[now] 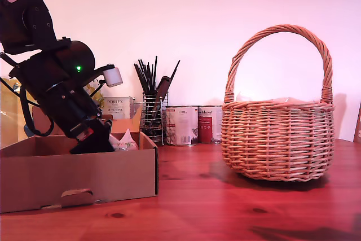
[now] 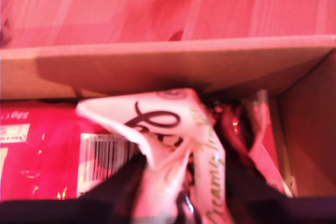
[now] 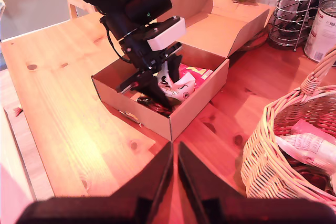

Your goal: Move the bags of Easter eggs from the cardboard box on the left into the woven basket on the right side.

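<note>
Down inside the cardboard box [image 1: 79, 173], my first pincer [image 2: 168, 182] is clamped on a white bag [image 2: 173, 129] with dark script lettering, its crinkled top pinched between the dark fingers [image 2: 113, 192]. Beside that bag in the box lies a red packet [image 2: 42, 150] with a white barcode panel, and on the bag's other side a darker wrapper (too blurred to read) sits against the box's side wall. From the exterior view, the first arm leans steeply into the box, and a pale packet tip [image 1: 127, 138] pokes up above the box's rim just beside the pincer.

My second pincer [image 3: 175, 182] hovers over the wooden worktop [image 3: 68, 129] between the box and the woven basket [image 1: 276, 139], its fingers nearly touching with only a thin slit between them, holding nothing. The basket stands well apart from the box and already holds a white packet [image 3: 310, 145] and a pinkish one [image 3: 311, 128]. Behind the box stand a silver wire holder of black utensils [image 1: 151, 114], a small white carton [image 1: 117, 107] and two tins [image 1: 194, 124].
</note>
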Tool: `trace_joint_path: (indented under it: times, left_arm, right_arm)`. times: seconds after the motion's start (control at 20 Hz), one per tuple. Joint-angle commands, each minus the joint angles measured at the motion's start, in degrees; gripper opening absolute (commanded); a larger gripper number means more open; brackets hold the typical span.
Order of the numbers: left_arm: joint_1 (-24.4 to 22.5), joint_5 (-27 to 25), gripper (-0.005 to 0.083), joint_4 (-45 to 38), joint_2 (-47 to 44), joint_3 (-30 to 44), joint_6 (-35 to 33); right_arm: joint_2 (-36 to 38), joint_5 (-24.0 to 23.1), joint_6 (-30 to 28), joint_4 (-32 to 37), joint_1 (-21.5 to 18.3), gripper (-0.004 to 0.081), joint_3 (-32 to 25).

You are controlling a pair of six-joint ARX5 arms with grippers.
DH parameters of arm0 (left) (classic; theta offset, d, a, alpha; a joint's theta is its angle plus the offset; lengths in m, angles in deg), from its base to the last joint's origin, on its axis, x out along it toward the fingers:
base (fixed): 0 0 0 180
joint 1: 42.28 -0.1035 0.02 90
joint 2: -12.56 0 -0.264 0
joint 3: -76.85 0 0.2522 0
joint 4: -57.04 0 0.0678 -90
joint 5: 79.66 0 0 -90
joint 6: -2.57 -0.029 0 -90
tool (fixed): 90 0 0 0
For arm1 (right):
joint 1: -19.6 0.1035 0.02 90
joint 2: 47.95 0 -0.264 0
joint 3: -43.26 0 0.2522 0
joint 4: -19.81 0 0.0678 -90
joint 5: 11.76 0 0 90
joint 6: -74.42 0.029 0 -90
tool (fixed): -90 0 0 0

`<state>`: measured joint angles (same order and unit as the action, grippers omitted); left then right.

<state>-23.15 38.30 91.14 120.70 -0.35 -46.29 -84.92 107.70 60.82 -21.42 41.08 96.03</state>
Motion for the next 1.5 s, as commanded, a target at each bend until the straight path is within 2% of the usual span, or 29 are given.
trace_joint_path:
  times: [0.0,0.3,0.85,1.0,1.25,1.35,1.45]
  left_arm:
    - [0.2,-1.7,0.0127,1.2,3.5,2.2,-0.6]
    - [0.2,-1.6,0.0128,3.4,0.3,1.4,0.5]
    - [0.1,-0.4,0.0127,5.9,-14.5,1.3,3.9]
    - [0.1,3.8,0.0127,6.8,-16.9,1.3,5.2]
    - [1.6,15.8,0.0127,7.1,-18.2,1.3,8.5]
    - [2.8,20.3,0.0127,5.5,-18.2,1.3,9.4]
    - [4.5,22.2,0.0127,1.4,-18.2,1.3,11.1]
  right_arm:
    - [0.1,0.1,-0.4,0.4,0.3,-0.0013,0.3]
    - [0.1,0.0,-1.3,0.2,0.3,-0.0013,0.3]
    - [0.1,0.0,-1.3,0.2,0.3,-0.0013,0.3]
    - [0.1,0.0,-1.3,0.2,0.3,-0.0013,0.3]
    - [0.1,0.0,-1.4,0.1,0.3,-0.0013,0.3]
    - [0.1,-0.1,-1.4,-0.2,0.2,-0.0013,0.3]
    - [0.1,0.0,-1.4,-0.3,0.2,-0.0013,0.3]
